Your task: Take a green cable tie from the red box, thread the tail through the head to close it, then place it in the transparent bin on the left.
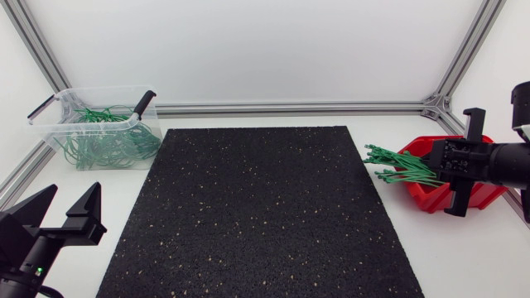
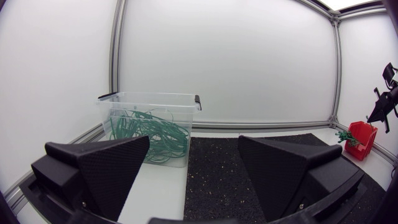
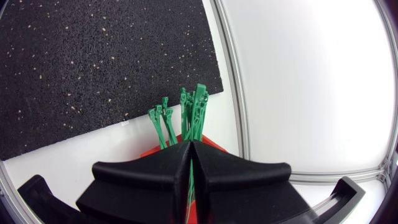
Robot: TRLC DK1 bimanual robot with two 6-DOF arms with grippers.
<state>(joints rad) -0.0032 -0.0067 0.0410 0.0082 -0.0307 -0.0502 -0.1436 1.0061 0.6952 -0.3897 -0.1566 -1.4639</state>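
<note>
White tabletop [image 1: 248, 120] carries a black speckled mat [image 1: 265, 207] in its middle. Beside the mat, the red box [image 1: 426, 199] holds a bundle of green cable ties [image 1: 397, 170], their ends sticking out toward the mat. The right pincer [image 3: 190, 149] is over the box, its fingers pressed together on one green cable tie [image 3: 189, 186]. The left pincer [image 1: 73, 190] stands wide open near the transparent bin [image 1: 99, 124], which holds green loops [image 1: 108, 142].

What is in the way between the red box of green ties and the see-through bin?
Nothing I can see. Only the flat black mat lies between the red box and the transparent bin, whose top is open. The left gripper sits open near the bin, off that path.
</note>
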